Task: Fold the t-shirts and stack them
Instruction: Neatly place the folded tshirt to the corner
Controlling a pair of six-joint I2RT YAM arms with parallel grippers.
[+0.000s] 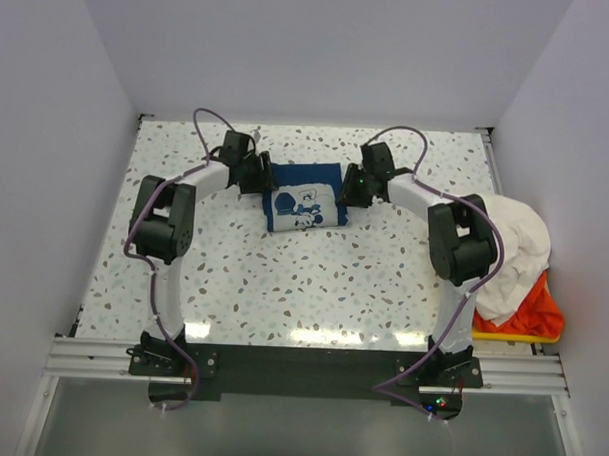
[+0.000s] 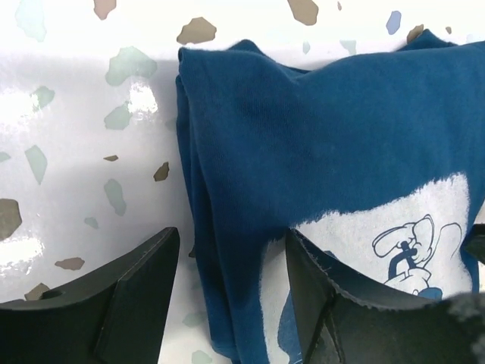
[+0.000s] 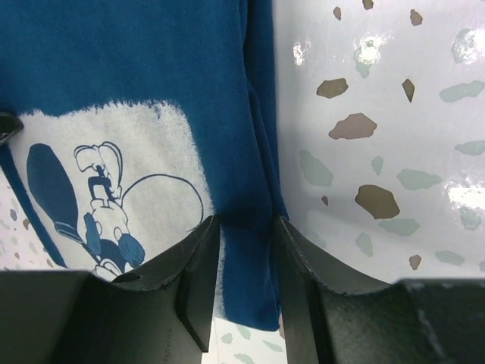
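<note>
Left gripper point(image 2: 231, 303): fingers spread astride navy t-shirt point(image 1: 304, 196) edge at 9 o'clock.
Right gripper point(image 3: 246, 284): fingers opening astride 3 o'clock edge.
Risk: uneven lift unfolds layers.

White-and-black arms point(image 1: 170, 218) with purple cables, matte black jaws.

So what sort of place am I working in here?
Likely a lab test cell: plain white walls enclose a speckled terrazzo-pattern tabletop, the arms are bolted to an aluminium rail, and a folded navy blue printed t-shirt lies there.
</note>
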